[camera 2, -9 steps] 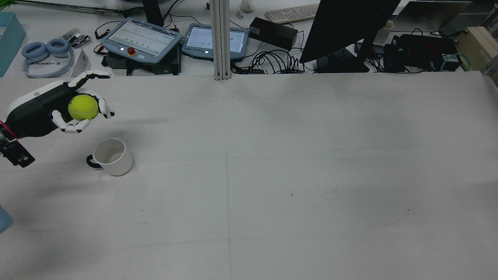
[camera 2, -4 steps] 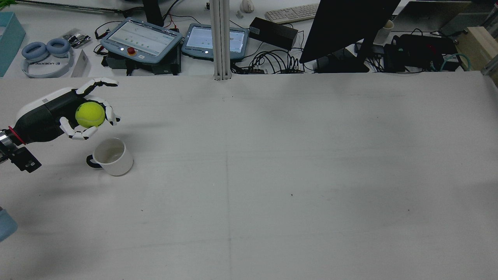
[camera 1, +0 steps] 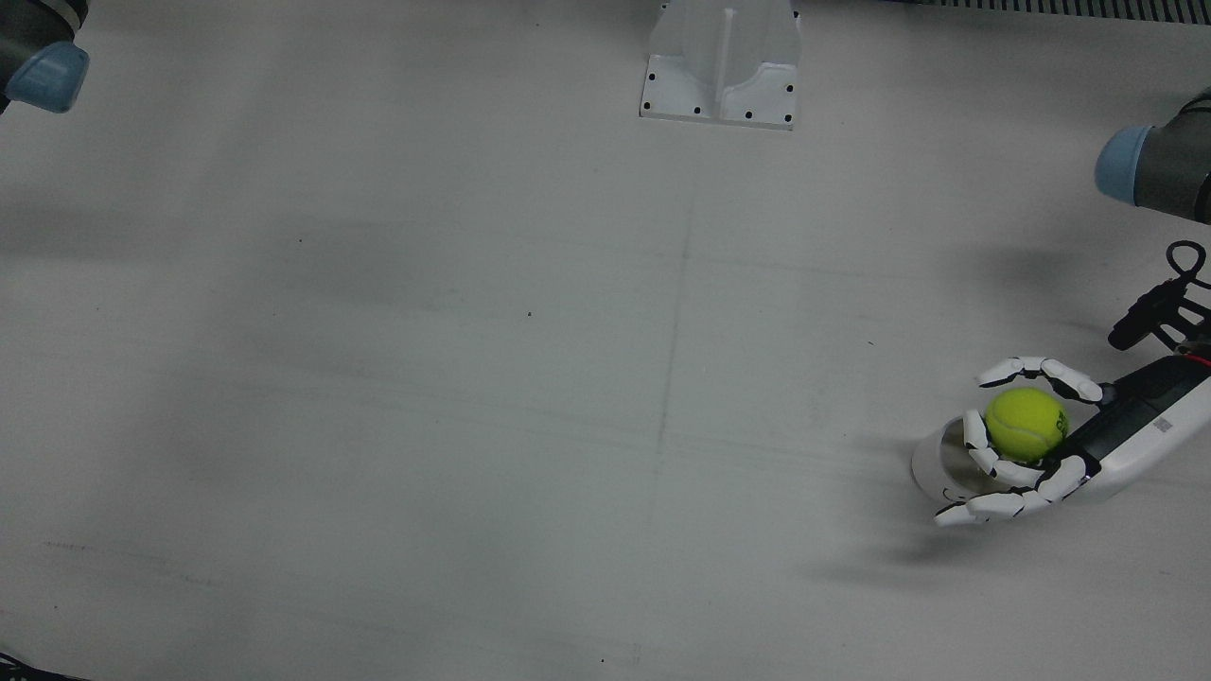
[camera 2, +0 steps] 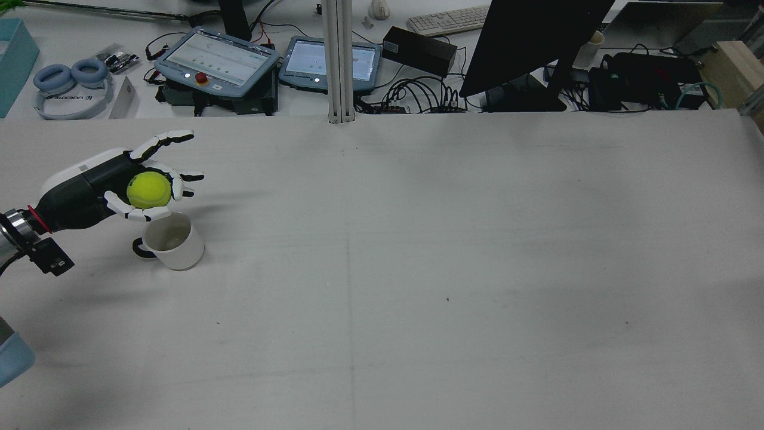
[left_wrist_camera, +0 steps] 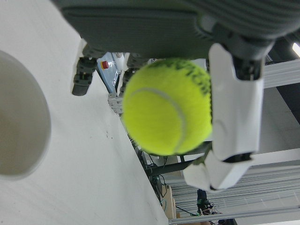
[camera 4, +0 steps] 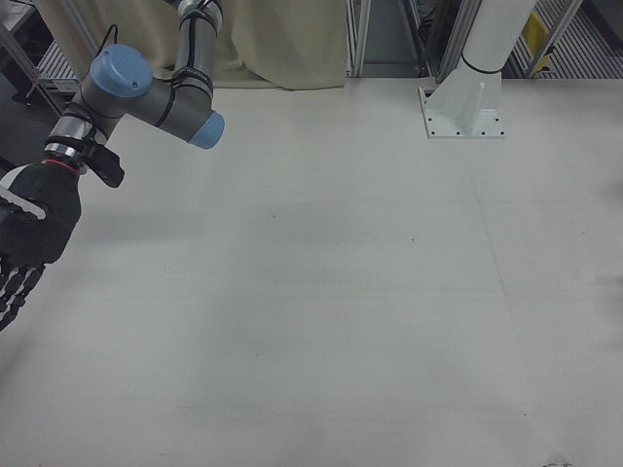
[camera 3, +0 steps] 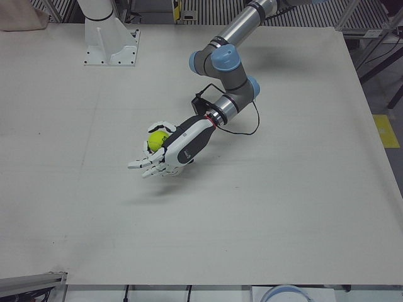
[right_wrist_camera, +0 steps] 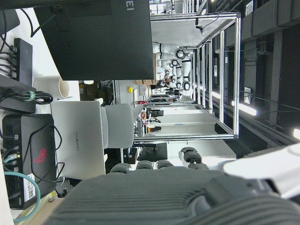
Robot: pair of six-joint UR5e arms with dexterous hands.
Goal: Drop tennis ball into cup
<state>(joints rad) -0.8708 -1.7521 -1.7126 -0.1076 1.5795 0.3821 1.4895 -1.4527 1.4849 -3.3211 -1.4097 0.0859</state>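
My left hand [camera 2: 128,182] cradles a yellow tennis ball [camera 2: 148,190] in loosely curled fingers, palm sideways. It hovers just over the far rim of a white cup [camera 2: 173,242] with a dark handle, standing upright on the table at the left. In the front view the ball [camera 1: 1026,425] sits in the hand [camera 1: 1050,454] over the cup [camera 1: 932,468]. The left hand view shows the ball [left_wrist_camera: 166,108] beside the cup's open mouth [left_wrist_camera: 21,117]. In the left-front view the hand [camera 3: 170,154] hides the cup. My right hand [camera 4: 24,243] is empty, far off, fingers extended.
A white post base [camera 1: 719,66] is bolted at the table's middle rear. Beyond the far edge lie two control tablets [camera 2: 218,60], headphones [camera 2: 68,86], a monitor [camera 2: 531,48] and cables. The left arm's elbow [camera 3: 223,63] rises above the table.
My left hand has carried the ball right and down, from beyond the cup to just over its rim. Its fingers have spread wider around the ball.
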